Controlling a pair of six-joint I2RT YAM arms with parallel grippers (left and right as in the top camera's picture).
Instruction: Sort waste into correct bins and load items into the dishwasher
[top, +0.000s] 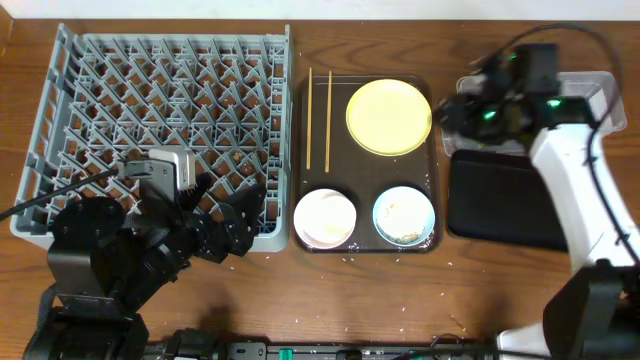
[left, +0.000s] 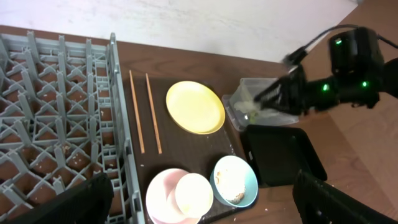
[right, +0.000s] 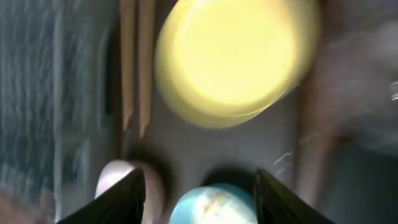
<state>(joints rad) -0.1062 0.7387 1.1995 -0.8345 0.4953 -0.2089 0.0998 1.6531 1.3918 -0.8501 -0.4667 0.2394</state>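
Overhead, the grey-blue dish rack (top: 150, 100) fills the left side of the table (top: 470, 290). Just beside it, a dark brown serving tray (top: 365, 175) carries two chopsticks (top: 319, 118) lying side by side along its left edge and a yellow plate (top: 389, 117) at the far end. At the near end sits a white bowl (top: 325, 218) with a small white cup (left: 193, 194) inside it, next to a light blue bowl (top: 404, 216) holding a beige food lump (left: 233, 190). The black tray (top: 500, 195) lies just right of the serving tray, with the clear tub (top: 603, 88) behind it. Something pale lies in the tub, too indistinct to identify. The right gripper (right: 196, 180) hangs between plate and tub, jaws half open with nothing between them. The left gripper (left: 200, 180) hovers above the rack's near right corner, jaws likewise parted and empty. White rice grains (top: 350, 258) speckle the table by the serving tray's near edge.
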